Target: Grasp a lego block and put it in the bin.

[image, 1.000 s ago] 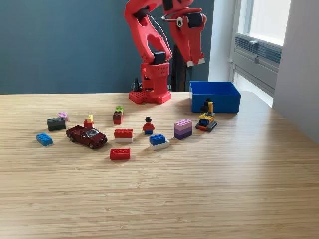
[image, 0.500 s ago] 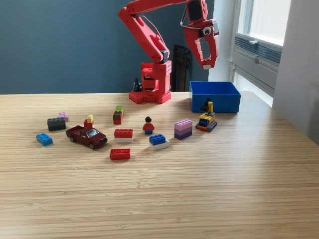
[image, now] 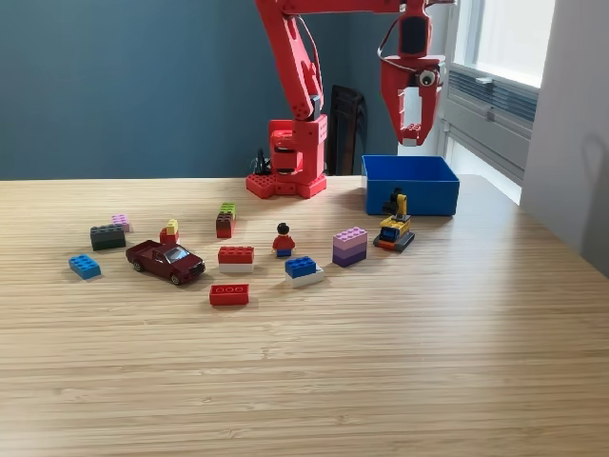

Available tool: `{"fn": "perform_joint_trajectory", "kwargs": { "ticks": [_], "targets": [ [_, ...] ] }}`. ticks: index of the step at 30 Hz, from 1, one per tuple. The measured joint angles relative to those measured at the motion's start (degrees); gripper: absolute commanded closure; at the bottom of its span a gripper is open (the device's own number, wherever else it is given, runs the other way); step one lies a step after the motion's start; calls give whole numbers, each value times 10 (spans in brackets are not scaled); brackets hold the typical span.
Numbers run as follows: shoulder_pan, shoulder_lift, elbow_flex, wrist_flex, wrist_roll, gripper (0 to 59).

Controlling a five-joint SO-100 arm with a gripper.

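Lego blocks (image: 235, 258) lie scattered on the tabletop (image: 381, 362), left of the bin (image: 410, 185); above it hangs the hand (image: 411, 133), nearly shut.

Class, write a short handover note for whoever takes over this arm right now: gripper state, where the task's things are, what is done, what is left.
Gripper: raised above the bin, pointing down; nearly shut, most likely holding a block.
Bin: at the table's far side, toward the exterior view's right; its inside is hidden.
Blocks: on the table, among them the red block, blue-and-white block, purple stack and light blue block.
Done: a block grasped, most likely.
Left: grasp a block and drop it in the bin.
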State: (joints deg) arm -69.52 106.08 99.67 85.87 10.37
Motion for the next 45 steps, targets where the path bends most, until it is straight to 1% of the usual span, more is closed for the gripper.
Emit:
{"fn": "perform_joint_trajectory", "kwargs": {
  "ticks": [1,3,5,7,10,13,16,20,23,26,29,33,45],
  "targets": [
    [0,-16,-8,0,-4,542],
    [-2,-45,-20,1,-13,427],
    [-2,-70,-25,4,-23,348],
    [-2,-92,-26,11,-29,308],
    [-2,-113,-26,20,-42,292],
    [-2,-119,-31,33,-53,305],
    [-2,-120,-38,35,-57,344],
    [7,-120,-56,35,-54,432],
    [28,-120,-86,35,-37,521],
    [57,-120,-120,44,-18,585],
    [100,-120,-151,63,-9,585],
    [160,-120,-160,70,-5,585],
    [412,-120,-160,70,-48,585]
  ]
}}
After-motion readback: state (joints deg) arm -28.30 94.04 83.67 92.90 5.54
